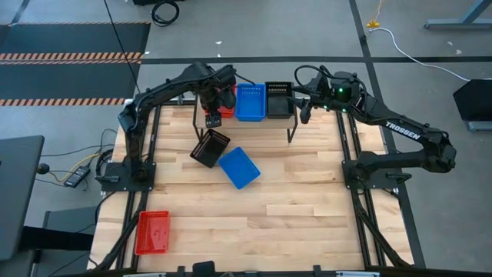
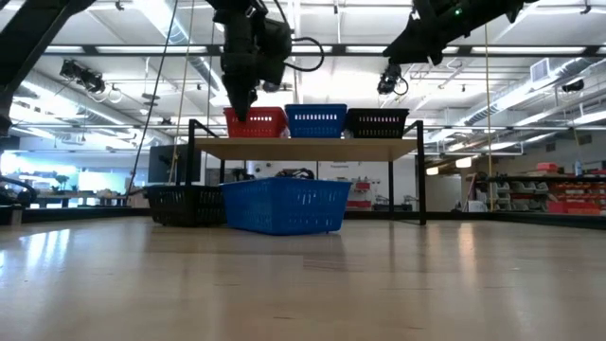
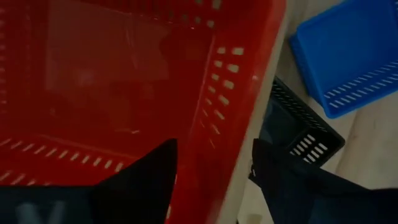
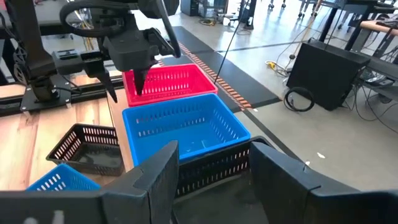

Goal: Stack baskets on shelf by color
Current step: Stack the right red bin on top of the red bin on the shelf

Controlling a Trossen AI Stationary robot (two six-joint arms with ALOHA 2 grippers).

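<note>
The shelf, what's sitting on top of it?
On the shelf: red basket, blue basket, black basket. Whether more baskets nest inside them can't be seen; the left gripper straddles the red one's wall.

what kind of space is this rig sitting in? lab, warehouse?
Most likely a robotics lab or workshop in a large industrial hall. Cues: grey concrete floor with hazard-striped matting, long strip lights under an open ceiling, and work tables in the background beyond the wooden tabletop.

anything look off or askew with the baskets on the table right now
Yes. Below the shelf, a black basket and a blue basket lie skewed and close together on the table, and a red basket sits alone near the front left corner.
</note>
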